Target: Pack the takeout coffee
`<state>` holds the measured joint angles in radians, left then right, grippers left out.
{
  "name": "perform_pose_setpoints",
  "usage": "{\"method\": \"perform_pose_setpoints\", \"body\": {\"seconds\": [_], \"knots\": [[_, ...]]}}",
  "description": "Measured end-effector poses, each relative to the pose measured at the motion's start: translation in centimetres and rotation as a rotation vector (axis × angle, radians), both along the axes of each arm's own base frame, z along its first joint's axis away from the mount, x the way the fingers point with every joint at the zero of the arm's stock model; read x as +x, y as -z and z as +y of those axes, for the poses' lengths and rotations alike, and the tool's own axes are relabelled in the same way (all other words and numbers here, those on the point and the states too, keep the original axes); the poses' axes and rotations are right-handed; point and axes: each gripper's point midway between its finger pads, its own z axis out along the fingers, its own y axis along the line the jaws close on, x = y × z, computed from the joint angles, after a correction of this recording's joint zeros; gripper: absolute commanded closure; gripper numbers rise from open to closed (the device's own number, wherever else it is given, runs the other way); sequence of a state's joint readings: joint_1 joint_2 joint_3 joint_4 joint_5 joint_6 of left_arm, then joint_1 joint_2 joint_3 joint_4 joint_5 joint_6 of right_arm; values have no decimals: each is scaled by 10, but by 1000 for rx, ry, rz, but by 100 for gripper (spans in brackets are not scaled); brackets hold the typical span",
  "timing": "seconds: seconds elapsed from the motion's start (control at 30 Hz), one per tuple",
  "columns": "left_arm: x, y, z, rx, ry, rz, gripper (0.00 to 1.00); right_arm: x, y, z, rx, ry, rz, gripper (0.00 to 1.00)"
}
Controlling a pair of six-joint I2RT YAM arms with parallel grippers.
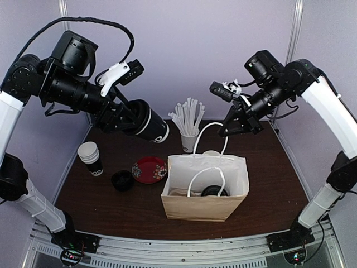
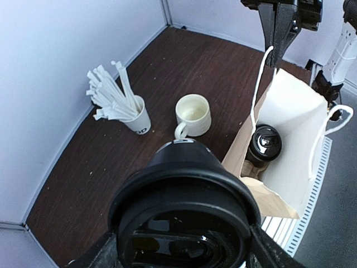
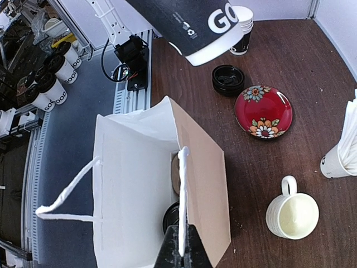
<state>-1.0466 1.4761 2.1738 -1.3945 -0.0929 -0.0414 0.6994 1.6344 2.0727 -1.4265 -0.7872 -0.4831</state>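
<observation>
Our left tool (image 1: pixel 129 118) is wrapped around a takeout coffee cup (image 1: pixel 155 129). It hangs in the air at about ten o'clock from the paper bag (image 1: pixel 195 207), well above the counter (image 1: pixel 111 209). The cup is steeply tilted, with its base pointing toward the bag and its black lid back toward the wrist. Our right tool (image 1: pixel 225 132) is pressed together on the far handle cord (image 1: pixel 202 135), drawing it up toward one o'clock so the mouth stays open. One packed cup (image 1: pixel 214 191) sits inside the bag, a little right of the middle.

What worries us from here:
- If the cup is full, the tilt may make the lid leak or pop before we right it.
- The near handle loop (image 1: pixel 206 174) droops across the mouth. The cup's base could snag it, or the bag's rim, and fold the wall in.
- Our pinch on the cord is thin, and a slip would let the back wall sag shut.
- Lowering too far toward three o'clock would land our cup on the packed cup's lid and leave it leaning.
- The cup of straws (image 1: pixel 189 137) stands at about eleven o'clock of the bag, near our path. A wide swing could knock it over.
</observation>
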Motion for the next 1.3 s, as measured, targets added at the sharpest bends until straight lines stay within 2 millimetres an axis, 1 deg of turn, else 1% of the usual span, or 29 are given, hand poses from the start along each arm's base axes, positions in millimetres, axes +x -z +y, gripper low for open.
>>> {"method": "perform_pose_setpoints", "body": {"seconds": [0.1, 0.17, 0.3, 0.37, 0.43, 0.53, 0.63, 0.7, 0.73, 0.77, 0.83, 1.03, 1.13, 1.2, 1.3], "knots": [[-1, -6, -11, -21, 50, -11, 32, -12, -11, -19, 6, 17, -47, 100], [-1, -11, -18, -34, 71, -21, 32, -16, -19, -33, 11, 44, -83, 100], [1, -18, -28, -55, 102, -39, 34, -10, -29, -60, 13, 124, -150, 100], [1, -20, -35, -71, 121, -40, 35, -5, -28, -70, 3, 156, -166, 100], [0, -22, -41, -92, 140, -37, 36, -2, -22, -75, -13, 173, -165, 100], [-3, -25, -56, -144, 189, -29, 38, -4, -8, -79, -39, 168, -144, 100], [-10, -25, -74, -189, 251, -14, 38, -8, -1, -78, -40, 143, -122, 100], [-17, -24, -85, -207, 291, -6, 39, -14, 1, -78, -33, 118, -111, 100], [-25, -23, -94, -216, 326, -3, 39, -19, 1, -78, -26, 106, -106, 100], [-27, -22, -96, -217, 335, -2, 39, -22, 0, -79, -20, 95, -108, 100], [-39, -19, -106, -217, 380, -10, 39, -31, -3, -81, -7, 73, -106, 100], [-90, -3, -139, -165, 550, -63, 39, -58, -9, -88, 25, 15, -88, 100], [-109, 10, -156, -120, 605, -104, 39, -68, -7, -90, 34, -7, -68, 100], [-116, 21, -164, -82, 626, -127, 39, -74, -4, -90, 41, -24, -51, 100], [-114, 38, -175, -16, 622, -166, 40, -79, -1, -90, 45, -40, -25, 100]]}}
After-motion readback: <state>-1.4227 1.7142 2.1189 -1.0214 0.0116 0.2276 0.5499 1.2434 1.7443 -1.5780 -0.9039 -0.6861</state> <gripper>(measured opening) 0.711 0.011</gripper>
